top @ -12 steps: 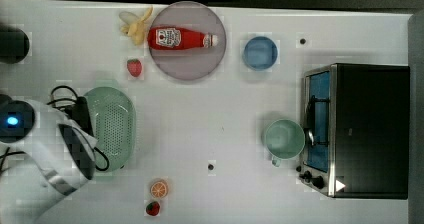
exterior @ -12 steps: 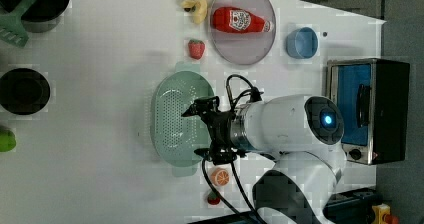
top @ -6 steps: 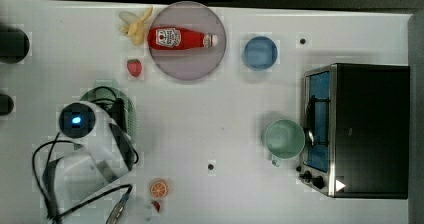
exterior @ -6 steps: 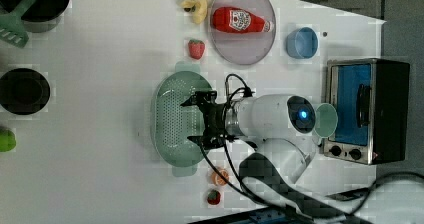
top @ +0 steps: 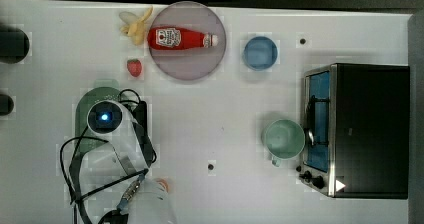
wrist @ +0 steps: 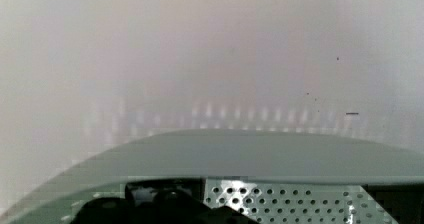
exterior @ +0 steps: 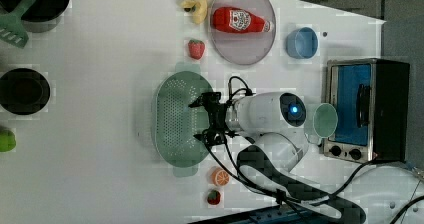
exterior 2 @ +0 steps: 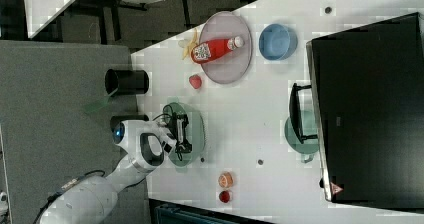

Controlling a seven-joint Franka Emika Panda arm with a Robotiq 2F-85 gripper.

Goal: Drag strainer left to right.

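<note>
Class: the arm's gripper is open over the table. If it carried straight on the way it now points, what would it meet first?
Most likely the strainer. The gripper points into its dotted bowl, jaws open. How far above the bowl it hangs is hard to judge.

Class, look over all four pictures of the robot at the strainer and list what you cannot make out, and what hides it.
- Top view: most of the strainer, covered by the arm.
- Left view: whether the gripper touches the strainer's wall; too small.
- Right view: the mug, partly behind the toaster oven.
- Wrist view: the strainer's bowl, cut off by the edge.
</note>
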